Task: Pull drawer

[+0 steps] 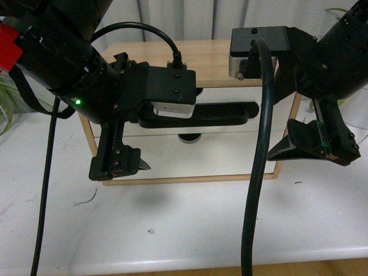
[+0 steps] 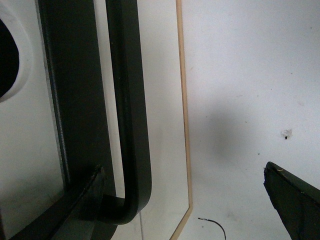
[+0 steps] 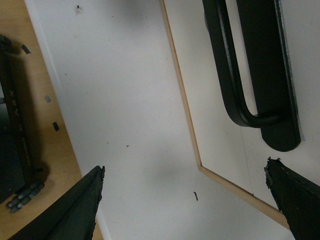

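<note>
Front view, centre frame: wide white-fronted wooden drawer (image 1: pixel 221 96) looks shut; left gripper (image 1: pixel 138 112) spread open astride its long black bar handle (image 1: pixel 224 113), right gripper (image 3: pixel 184 167) also released, idle at frame right; best to close squarely on the bar, then draw straight back.

1. The black left arm (image 1: pixel 69 69) reaches in from the upper left, with a green light (image 1: pixel 77 102) lit near its wrist.
2. Its black left gripper (image 2: pixel 182 175) has its jaws spread wide.
3. The black right arm (image 1: pixel 345 52) angles down from the upper right, and its black right gripper (image 3: pixel 185 167) is also spread wide and empty.
</note>
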### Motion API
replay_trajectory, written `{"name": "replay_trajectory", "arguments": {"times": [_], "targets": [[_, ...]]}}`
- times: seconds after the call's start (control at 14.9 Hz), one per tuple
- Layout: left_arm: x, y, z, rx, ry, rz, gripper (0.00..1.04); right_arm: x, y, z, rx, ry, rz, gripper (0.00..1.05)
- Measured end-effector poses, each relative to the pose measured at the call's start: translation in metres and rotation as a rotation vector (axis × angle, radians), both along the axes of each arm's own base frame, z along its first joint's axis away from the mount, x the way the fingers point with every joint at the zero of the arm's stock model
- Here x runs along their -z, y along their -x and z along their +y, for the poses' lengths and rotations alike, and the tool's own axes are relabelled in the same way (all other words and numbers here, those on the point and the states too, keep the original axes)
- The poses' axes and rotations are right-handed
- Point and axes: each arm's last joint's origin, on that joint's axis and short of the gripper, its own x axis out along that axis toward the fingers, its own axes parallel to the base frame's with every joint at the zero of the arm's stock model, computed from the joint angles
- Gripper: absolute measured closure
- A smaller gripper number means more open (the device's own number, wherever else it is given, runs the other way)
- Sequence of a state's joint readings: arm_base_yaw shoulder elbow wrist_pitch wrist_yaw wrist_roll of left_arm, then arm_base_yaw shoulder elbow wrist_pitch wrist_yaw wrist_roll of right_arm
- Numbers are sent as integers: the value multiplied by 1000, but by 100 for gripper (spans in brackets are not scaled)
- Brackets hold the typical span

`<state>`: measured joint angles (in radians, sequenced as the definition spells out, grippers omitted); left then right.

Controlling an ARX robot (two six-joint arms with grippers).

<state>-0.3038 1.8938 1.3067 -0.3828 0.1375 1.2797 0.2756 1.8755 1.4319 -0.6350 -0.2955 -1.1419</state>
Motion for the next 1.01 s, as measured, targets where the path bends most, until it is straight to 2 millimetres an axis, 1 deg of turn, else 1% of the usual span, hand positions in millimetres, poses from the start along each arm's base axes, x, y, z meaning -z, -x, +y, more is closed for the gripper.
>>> {"name": "replay_trajectory", "arguments": {"times": [0.13,0.34,0.54,0.67,0.8,1.01], "targets": [[0,0,0,-2,-6,2,7,2,-4,4,-8,-2,9,6],[0,1,-2,-10,7,4,7,6,-12,21,-50,-5,14,6],[1,1,-2,-11,6,5,7,7,-21,31,-71,-9,19,6],[1,1,-2,-12,5,9,7,7,-31,33,-78,-27,9,6],[1,1,0,-8,2,9,7,8,-37,35,-71,-22,42,6],[2,1,0,14,-14,0,7,9,-36,36,-70,6,58,7]]}}
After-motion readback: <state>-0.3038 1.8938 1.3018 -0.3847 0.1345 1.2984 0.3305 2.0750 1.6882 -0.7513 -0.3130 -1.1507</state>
